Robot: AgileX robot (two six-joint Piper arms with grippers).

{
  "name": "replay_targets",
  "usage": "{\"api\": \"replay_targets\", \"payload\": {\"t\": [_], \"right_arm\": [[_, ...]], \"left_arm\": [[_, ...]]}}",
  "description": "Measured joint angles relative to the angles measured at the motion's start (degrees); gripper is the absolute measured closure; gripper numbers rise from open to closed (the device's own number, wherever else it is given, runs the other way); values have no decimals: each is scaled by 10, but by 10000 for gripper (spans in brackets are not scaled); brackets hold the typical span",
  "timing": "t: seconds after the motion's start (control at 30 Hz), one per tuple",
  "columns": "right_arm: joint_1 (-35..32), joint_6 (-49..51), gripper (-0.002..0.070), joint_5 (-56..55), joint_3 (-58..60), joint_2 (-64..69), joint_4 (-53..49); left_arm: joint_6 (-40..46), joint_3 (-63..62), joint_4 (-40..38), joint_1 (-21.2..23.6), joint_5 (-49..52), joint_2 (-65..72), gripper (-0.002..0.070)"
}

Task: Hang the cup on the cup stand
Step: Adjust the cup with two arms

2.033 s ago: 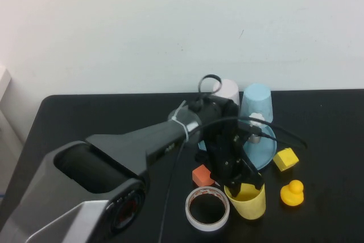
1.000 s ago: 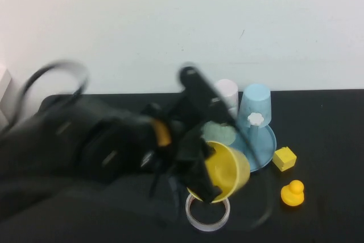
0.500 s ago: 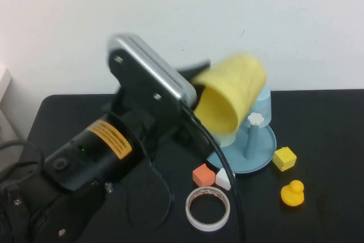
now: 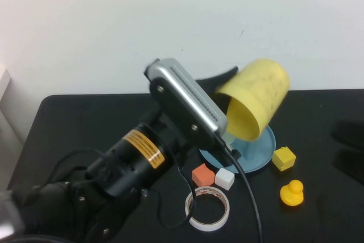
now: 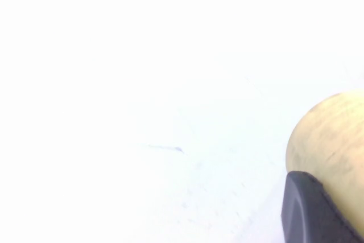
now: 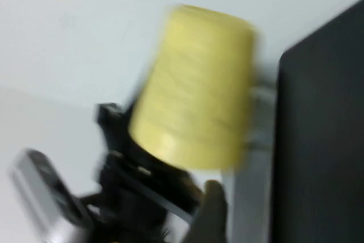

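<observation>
Black and matte, the bench (image 4: pixel 318 112) fills the lower half of the high view, backed by a plain white wall (image 4: pixel 114 27) with a few faint scuffs. Near the centre, the left end effector (image 4: pixel 227 92) is pinched on the wall of the bright yellow plastic tumbler (image 4: pixel 255 105), a smooth tapered cup held in the air, tilted with its open mouth facing down and left. Just beneath it sits the round light-blue plastic cup stand (image 4: pixel 259 151), its tray resting on the bench and mostly hidden by the cup. In the lower centre lie a glossy white ring of tape (image 4: pixel 208 209), a small orange block (image 4: pixel 202 174) and a white cube (image 4: pixel 224 178) touching each other. Further right are a yellow cube (image 4: pixel 283 158) and a yellow rubber duck (image 4: pixel 292 192). The right end effector is a dark blur at the right edge (image 4: pixel 350 149); it is spread wide open.
</observation>
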Motion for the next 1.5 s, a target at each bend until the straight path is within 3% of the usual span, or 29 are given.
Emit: {"api": "replay_targets", "payload": {"t": [0.13,0.33,0.73,1.2,1.3,1.5], "right_arm": [[0,1,-2,71,-78,130,0],[30,-3,-14,94,-168,240,0],[140,-8,-17,-41,-233,272,0],[152,25,5,-66,-268,315,3],[152,23,90,-51,-269,324,7],[152,19,87,-49,-270,325,9]], "left_arm": [[1,0,6,0,1,19,670],[1,0,6,0,2,22,670],[2,0,0,0,0,22,670],[2,0,6,0,-1,22,666],[2,0,2,0,1,24,630],[2,0,-37,0,1,25,453]]}}
